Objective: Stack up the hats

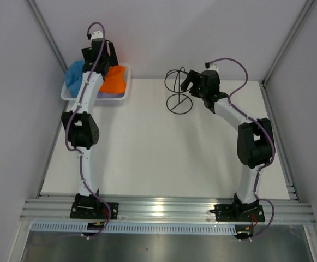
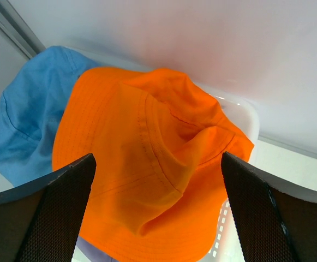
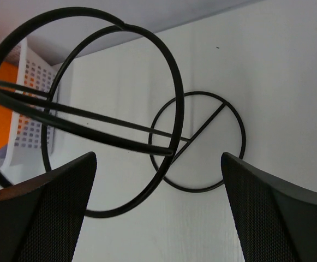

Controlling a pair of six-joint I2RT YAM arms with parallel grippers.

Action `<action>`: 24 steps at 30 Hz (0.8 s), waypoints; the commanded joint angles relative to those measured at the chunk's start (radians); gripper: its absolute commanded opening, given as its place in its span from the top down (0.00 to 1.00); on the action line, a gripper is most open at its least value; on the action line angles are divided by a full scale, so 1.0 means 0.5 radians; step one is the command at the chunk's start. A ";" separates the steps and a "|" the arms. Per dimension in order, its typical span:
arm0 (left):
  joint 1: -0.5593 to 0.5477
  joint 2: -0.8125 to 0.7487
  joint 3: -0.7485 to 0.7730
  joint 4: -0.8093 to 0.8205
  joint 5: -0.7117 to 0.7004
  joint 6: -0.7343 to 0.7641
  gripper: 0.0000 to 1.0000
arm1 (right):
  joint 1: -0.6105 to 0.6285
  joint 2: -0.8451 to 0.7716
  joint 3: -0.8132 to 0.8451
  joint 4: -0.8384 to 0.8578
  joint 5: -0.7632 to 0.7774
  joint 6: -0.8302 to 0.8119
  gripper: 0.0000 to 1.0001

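An orange hat [image 1: 116, 79] lies crumpled on top in the white mesh basket at the table's back left. A blue hat [image 1: 74, 73] lies beside it on the left. A lavender hat [image 1: 110, 95] shows only as a sliver under the orange one. My left gripper [image 2: 157, 158] hangs open just above the orange hat [image 2: 147, 164], a finger on either side and nothing held. The blue hat [image 2: 27, 125] is off to its left. My right gripper [image 3: 158, 158] is open and empty over the table, beside the wire stand.
The white mesh basket [image 1: 71, 97] sits against the back wall, and its rim [image 2: 240, 114] shows to the right of the orange hat. A thin black wire stand [image 1: 179, 93] rises at the back middle, its rings [image 3: 109, 125] close in front of my right fingers.
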State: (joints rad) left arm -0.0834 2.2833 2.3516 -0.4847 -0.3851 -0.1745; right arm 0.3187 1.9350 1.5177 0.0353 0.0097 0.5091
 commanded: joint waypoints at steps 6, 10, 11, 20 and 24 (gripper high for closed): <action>0.010 -0.219 -0.006 0.015 0.077 0.048 0.00 | 0.071 0.146 0.226 -0.196 0.526 0.166 0.02; 0.007 -0.238 -0.025 0.012 0.071 0.067 0.01 | 0.096 0.183 0.290 -0.356 0.579 0.206 0.16; 0.010 -0.244 -0.031 0.015 0.068 0.067 0.00 | 0.099 0.189 0.327 -0.426 0.576 0.203 0.18; 0.007 -0.278 -0.049 0.009 0.086 0.097 0.00 | 0.102 0.134 0.422 -0.757 0.582 0.123 0.47; 0.007 -0.308 -0.046 0.009 0.080 0.143 0.01 | 0.102 0.180 0.670 -1.174 0.619 0.041 0.45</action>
State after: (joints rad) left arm -0.0830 2.2124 2.3241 -0.4889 -0.3546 -0.1383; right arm 0.3676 2.0281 1.7542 -0.3565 0.2646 0.5709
